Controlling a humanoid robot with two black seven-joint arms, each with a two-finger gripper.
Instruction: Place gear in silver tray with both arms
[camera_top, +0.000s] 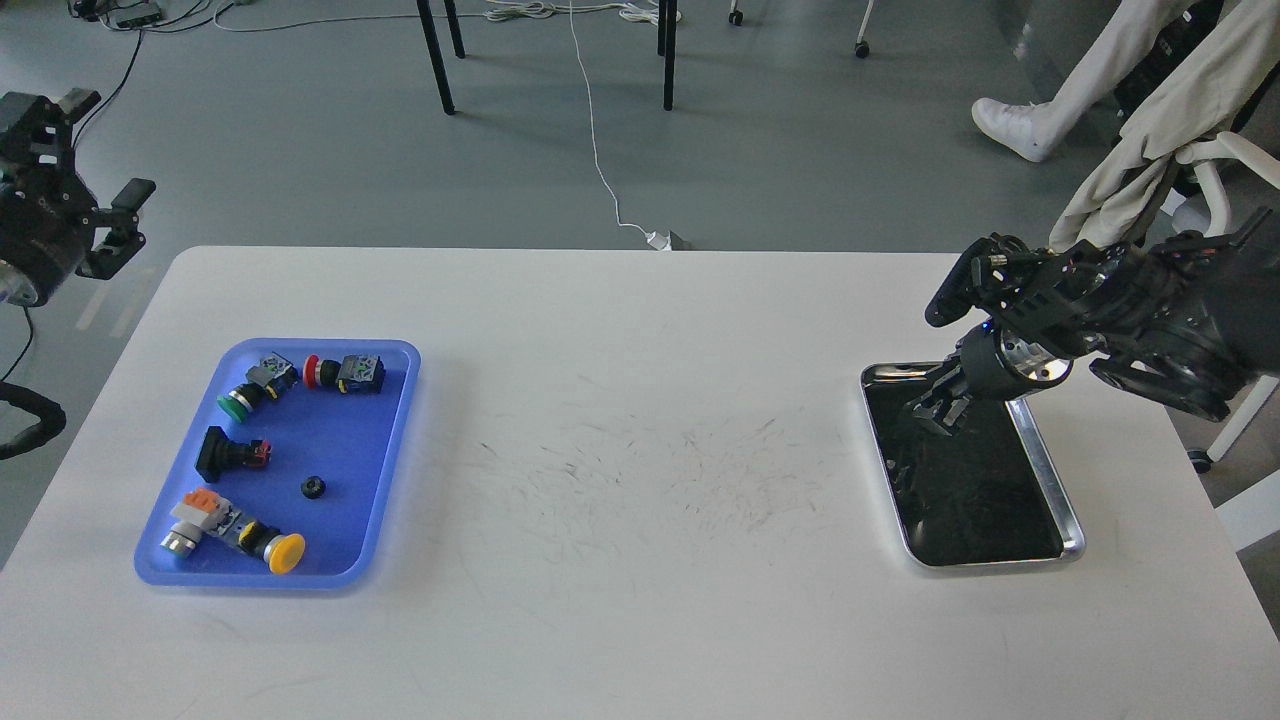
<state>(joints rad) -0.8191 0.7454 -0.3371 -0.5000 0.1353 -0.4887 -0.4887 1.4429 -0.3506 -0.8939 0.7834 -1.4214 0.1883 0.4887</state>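
Head view, near to far. Nearest you is bare white table (640, 620), scuffed with dark scratch marks toward its middle. On your left sits a blue tray (395, 450) holding several push-button switches and one small black gear (313, 487), lying loose near the tray's middle, not yet picked up. On your right, well apart from it, is the silver tray (1070, 520); its dark bottom is reflective, and you cannot tell whether anything already lies in it.

Your right claw (935, 412) hangs over the far end of the silver tray, pointing down and left. It shows dark against the dark tray, so whether it is open or holding anything cannot be told. Your left claw (125, 215) is raised off the table's far left corner, fingers spread, nothing in it.

Judgement: the visible gear has the whole trip across the table left, probably a left-arm pick and a handover.

Beyond the table: grey floor, trailing cables, chair legs, a pale cloth over a chair, someone's white shoe.
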